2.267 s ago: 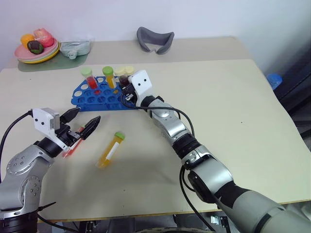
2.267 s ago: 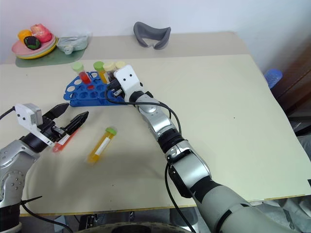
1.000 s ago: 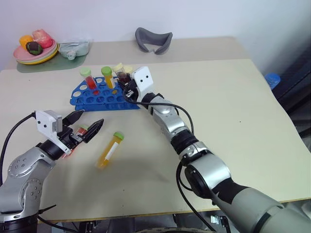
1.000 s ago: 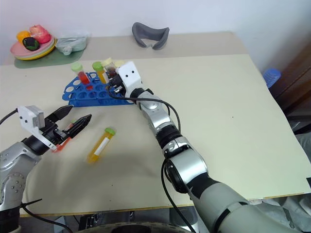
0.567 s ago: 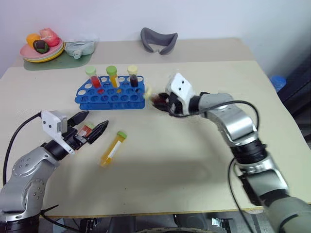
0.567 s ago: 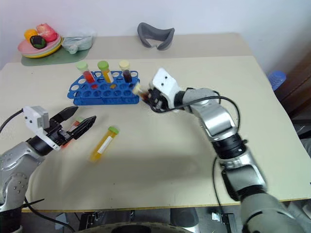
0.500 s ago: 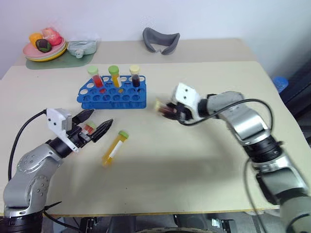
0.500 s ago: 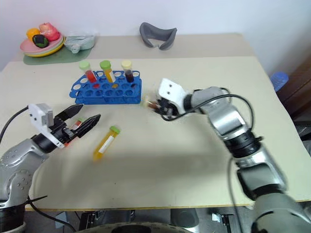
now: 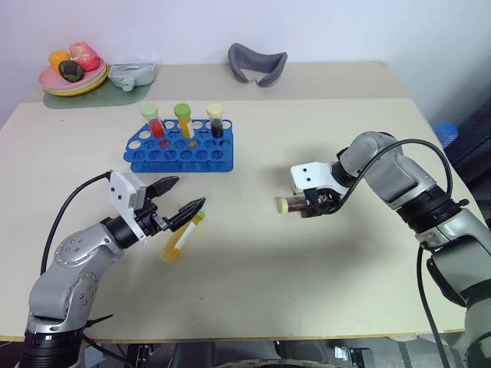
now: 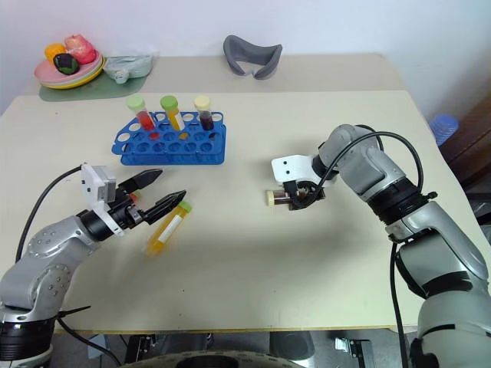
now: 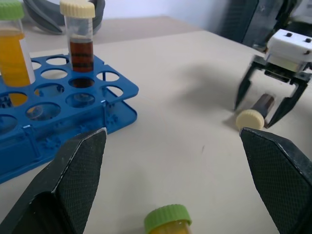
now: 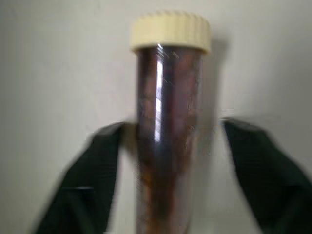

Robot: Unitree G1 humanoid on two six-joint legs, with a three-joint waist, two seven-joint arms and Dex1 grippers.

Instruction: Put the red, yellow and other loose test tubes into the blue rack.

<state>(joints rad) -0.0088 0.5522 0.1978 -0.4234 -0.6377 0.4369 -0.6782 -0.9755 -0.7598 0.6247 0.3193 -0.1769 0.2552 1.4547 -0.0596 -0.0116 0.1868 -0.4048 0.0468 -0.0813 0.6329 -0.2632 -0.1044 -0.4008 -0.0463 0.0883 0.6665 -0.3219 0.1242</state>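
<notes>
Here the right gripper point(image 9: 314, 201) stands wide astride the dark cream-capped tube point(image 9: 295, 205) lying on the table point(image 9: 253, 253), well apart from the blue rack point(image 9: 180, 151). The left gripper point(image 9: 175, 202), also wide, hovers over the yellow tube point(image 10: 165, 231); closing the right gripper comes next.

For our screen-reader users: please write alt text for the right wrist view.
A dark brown test tube with a cream cap lies on the beige table, between the right gripper's two open black fingers, which do not touch it.

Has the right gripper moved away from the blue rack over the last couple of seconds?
Yes. The right gripper, earlier at the blue rack, now sits well to the rack's right, fingers open astride a dark cream-capped tube.
</notes>
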